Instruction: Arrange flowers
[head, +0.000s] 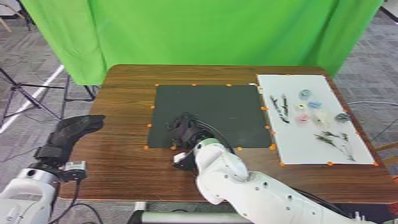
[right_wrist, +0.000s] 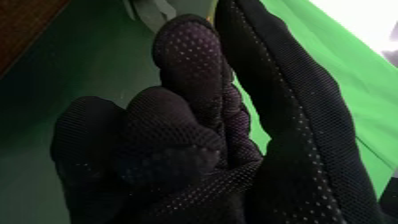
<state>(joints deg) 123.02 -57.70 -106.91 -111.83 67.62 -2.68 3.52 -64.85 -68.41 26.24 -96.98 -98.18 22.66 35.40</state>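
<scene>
My right hand (head: 187, 131) is low over the dark mat (head: 244, 110). In the right wrist view, fingers of my right hand (right_wrist: 169, 120) are curled, and a grey-green leafy piece (right_wrist: 153, 11) shows at the fingertips, its lower part hidden by the glove. Above the table's left side is my left hand (head: 75, 131), fingers relaxed, holding nothing. On the white board lie dark sprigs (head: 280, 109), a blue flower (head: 306, 93), a pink flower (head: 303, 118), a cream flower (head: 322, 117), a grey-blue flower (head: 342, 117) and a branching stem (head: 336, 141).
Small orange markers run along the edges of the mat and of the white board (head: 302, 157). The brown table (head: 115, 170) extends around both. Behind its far edge hangs a green curtain (head: 213, 35), and a black tripod (head: 22, 90) stands beyond the left side.
</scene>
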